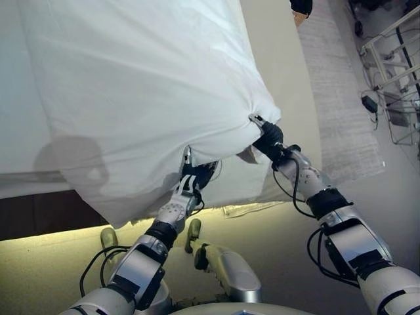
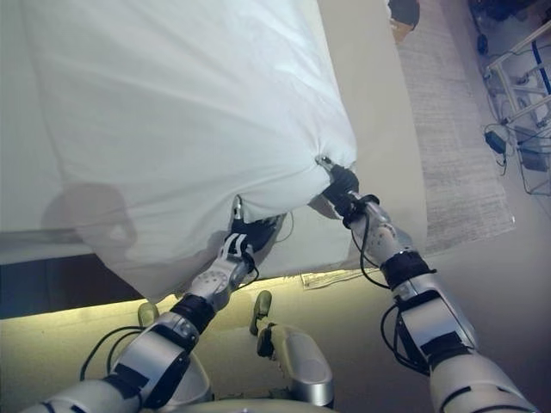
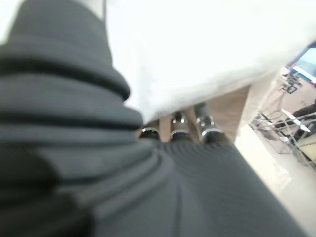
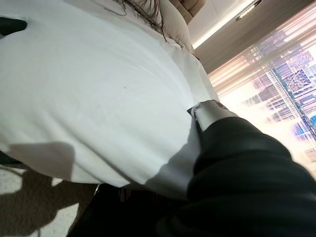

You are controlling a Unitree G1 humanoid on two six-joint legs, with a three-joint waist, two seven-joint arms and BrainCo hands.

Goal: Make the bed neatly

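Observation:
A large white duvet lies spread over the bed in front of me, only its near edge lifted. My right hand is shut on its near right corner, where the cloth puckers; it also shows in the right wrist view. My left hand is open at the lower edge further left, its fingers tucked under the cloth. The duvet's lower left corner droops below the bed's edge.
The bed's beige sheet shows to the right of the duvet. A dark bed base lies at the left above a lit strip. A pale rug and a metal rack stand at the right.

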